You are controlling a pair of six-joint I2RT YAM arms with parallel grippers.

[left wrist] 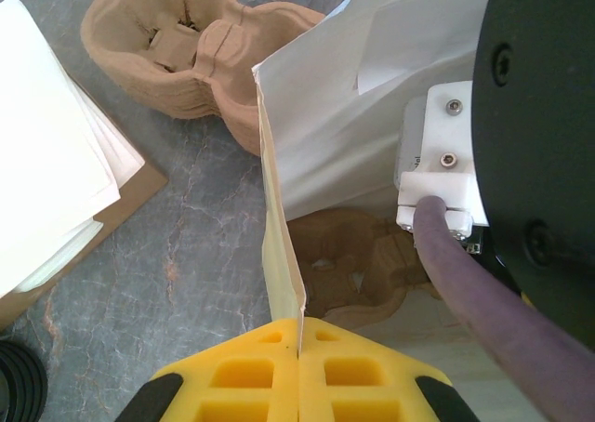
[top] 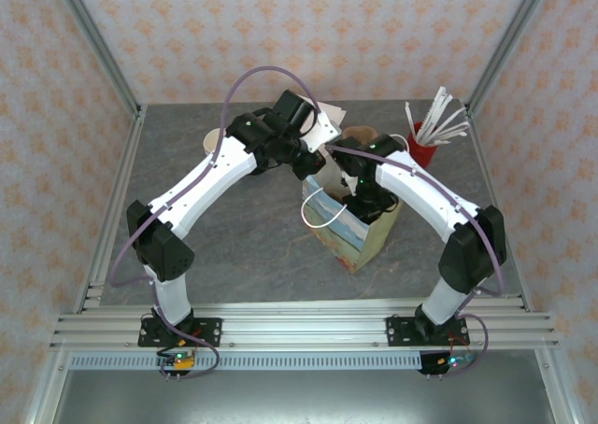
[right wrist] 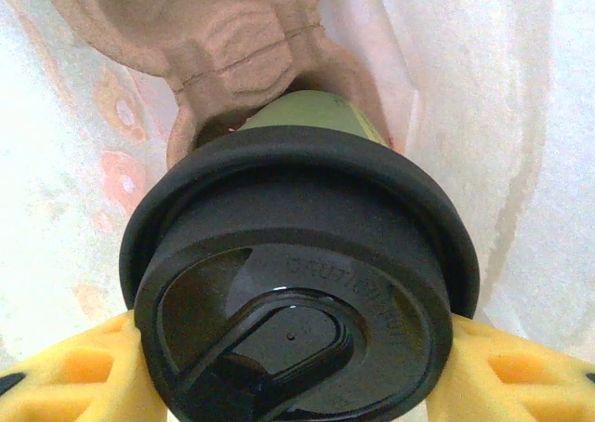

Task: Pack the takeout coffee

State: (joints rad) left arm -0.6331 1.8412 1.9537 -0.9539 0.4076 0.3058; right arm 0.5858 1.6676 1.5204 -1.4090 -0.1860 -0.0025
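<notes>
The takeout coffee [right wrist: 307, 115], green-sided with a round black lid [right wrist: 297, 255], is held inside the paper bag [top: 350, 233]. My right gripper [right wrist: 297, 348] is shut on it, with a yellow finger on each side of the lid. The cup's base points into a pocket of the brown pulp cup carrier [right wrist: 223, 41] lying in the bag. My left gripper [left wrist: 299, 334] is shut on the bag's upper edge [left wrist: 279, 236] and holds that wall upright. From above, the left gripper [top: 313, 167] is at the bag's far rim and the right gripper [top: 360, 198] is down in its mouth.
A stack of pulp carriers [left wrist: 186, 50] lies on the table beyond the bag, with white napkins [left wrist: 46, 162] and black lids [left wrist: 19, 385] to their left. A red cup of straws [top: 425, 148] stands at the back right. A cup stack [top: 213, 144] stands at the back left.
</notes>
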